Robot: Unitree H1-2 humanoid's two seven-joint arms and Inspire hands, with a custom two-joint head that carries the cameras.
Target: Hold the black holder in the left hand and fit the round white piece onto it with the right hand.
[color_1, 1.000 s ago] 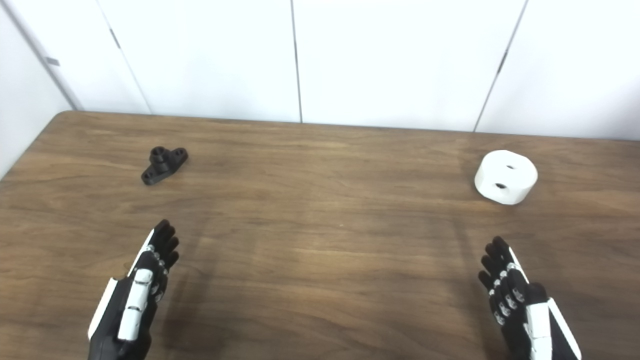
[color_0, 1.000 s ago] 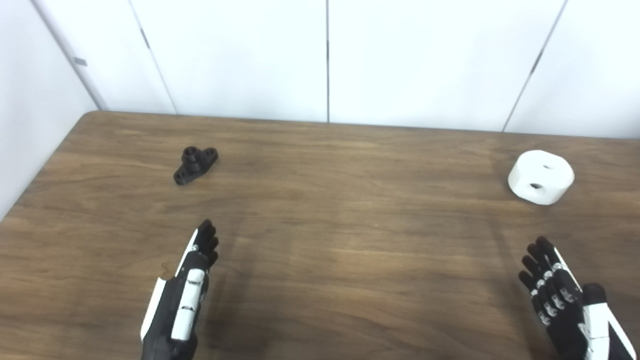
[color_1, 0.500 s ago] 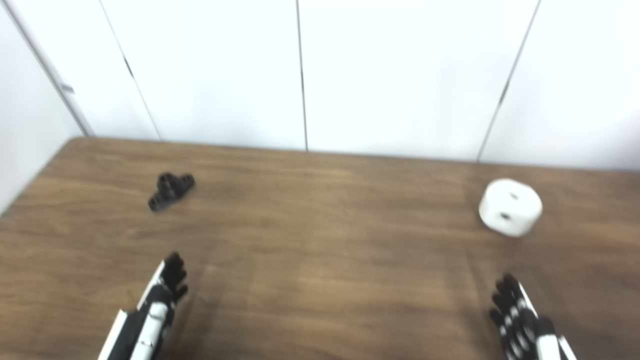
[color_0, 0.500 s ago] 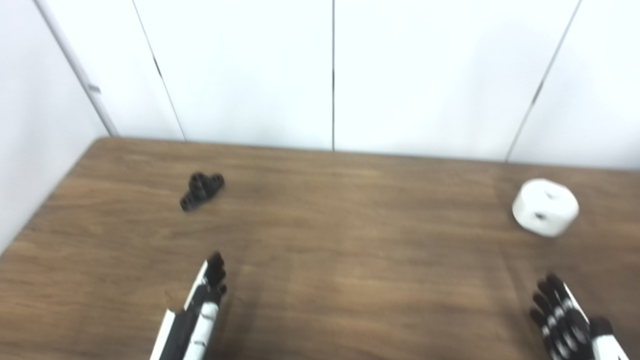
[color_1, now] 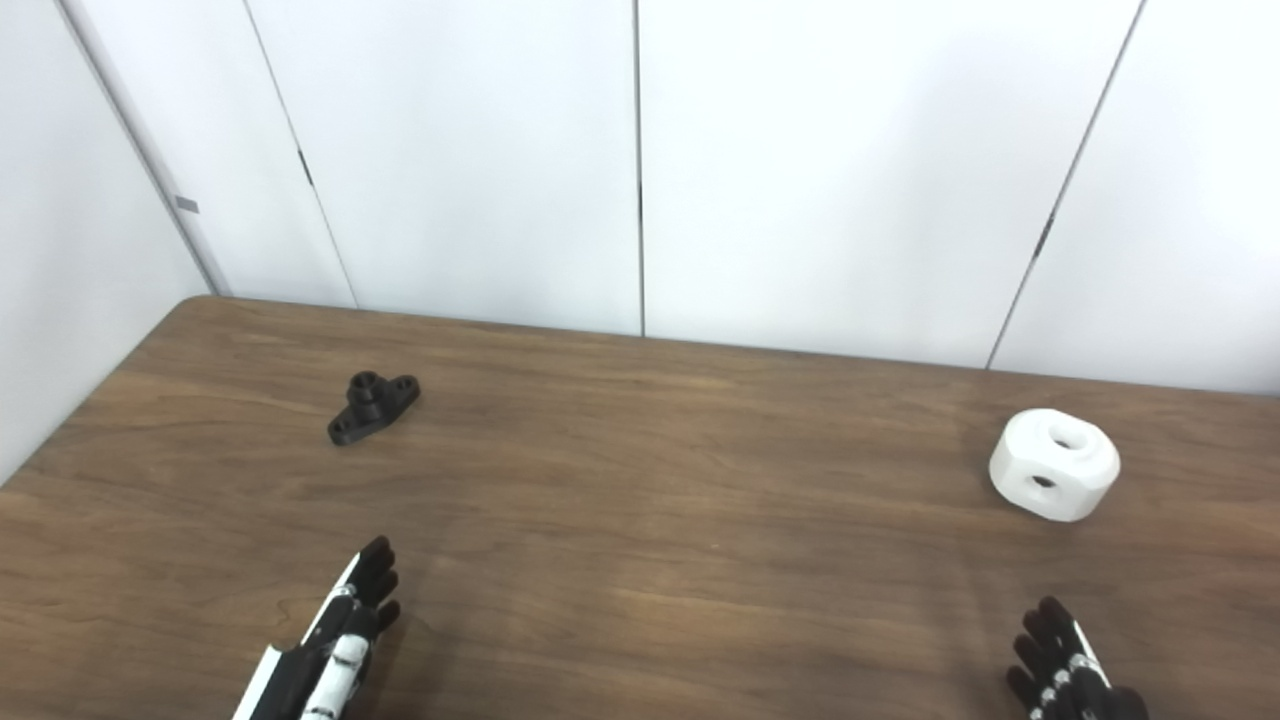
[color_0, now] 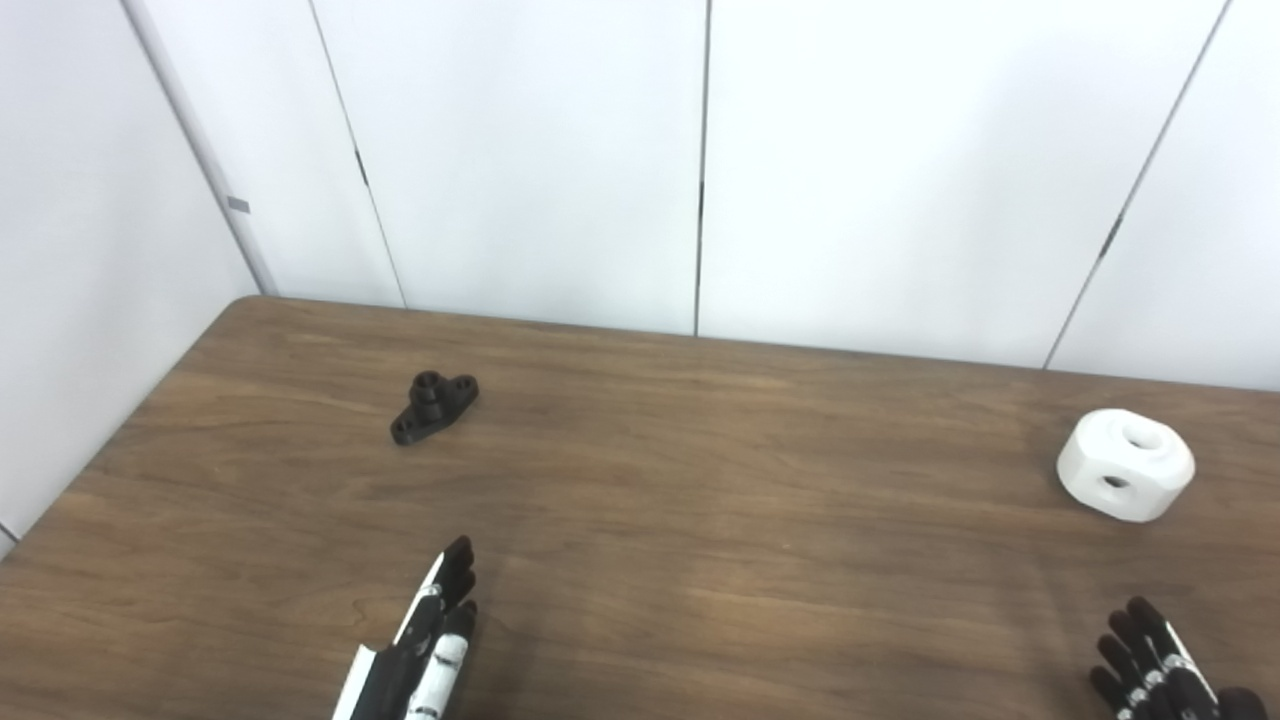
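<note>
Fingers (color_1: 372, 578) of left hand (color_1: 330, 650) extended, held close together, grasping nothing, low over table (color_1: 640, 560) near bottom edge. Right hand (color_1: 1065, 675) mostly cut off by frame; visible fingers (color_0: 1140, 650) spread, released, empty. Black holder (color_0: 433, 407) flat on table, far left, well apart from left hand. Round white piece (color_0: 1126, 465) on table, far right, beyond right hand.
</note>
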